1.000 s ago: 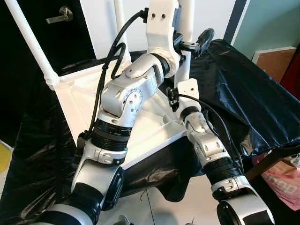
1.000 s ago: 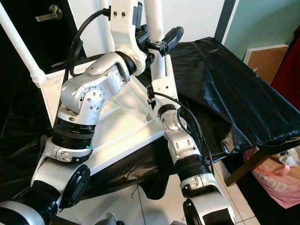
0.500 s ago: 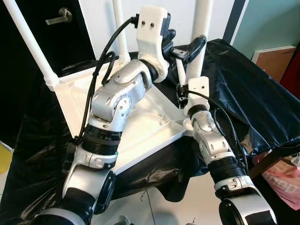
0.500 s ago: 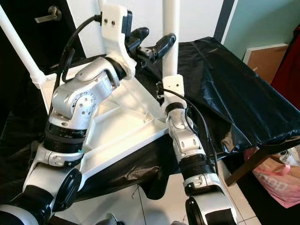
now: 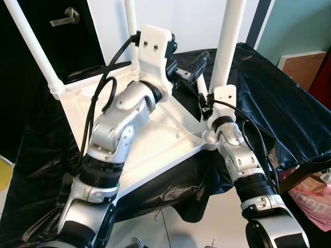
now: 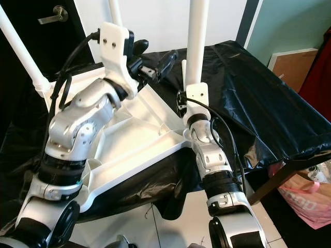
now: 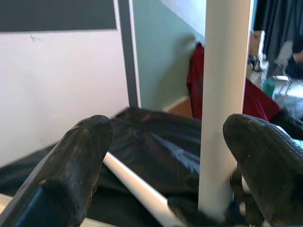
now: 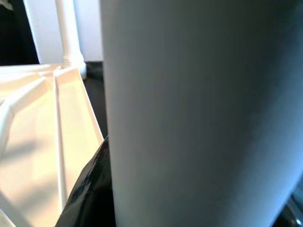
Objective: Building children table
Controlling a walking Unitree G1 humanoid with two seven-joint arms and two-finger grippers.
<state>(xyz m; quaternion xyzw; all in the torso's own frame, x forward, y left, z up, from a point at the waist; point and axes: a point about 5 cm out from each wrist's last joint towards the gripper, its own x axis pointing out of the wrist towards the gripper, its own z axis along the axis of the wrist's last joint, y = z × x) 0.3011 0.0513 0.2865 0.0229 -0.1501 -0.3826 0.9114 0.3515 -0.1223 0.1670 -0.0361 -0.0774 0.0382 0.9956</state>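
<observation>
The white children's table top (image 5: 155,147) lies upside down on a black sheet. Two white legs stand on it, one at the left corner (image 5: 32,49) and one at the back (image 5: 131,28). A third white leg (image 5: 230,41) stands upright at the right corner, its foot hidden behind my right wrist. My right gripper (image 5: 214,106) is shut on this leg low down; the leg (image 8: 199,109) sits very close in the right wrist view. My left gripper (image 5: 187,58) hovers open to the left of that leg, clear of it. The leg (image 7: 222,104) stands beyond its fingertips.
The black sheet (image 5: 269,103) drapes over the work table and hangs off the near edge. A dark door with a lever handle (image 5: 66,16) is at the back left. A wooden panel (image 5: 305,67) and a pink bag (image 5: 313,199) sit at the right, above a pale tiled floor (image 5: 170,227).
My left gripper has let go of the third leg and drawn back to the left, open. My right gripper has shifted right with the leg.
</observation>
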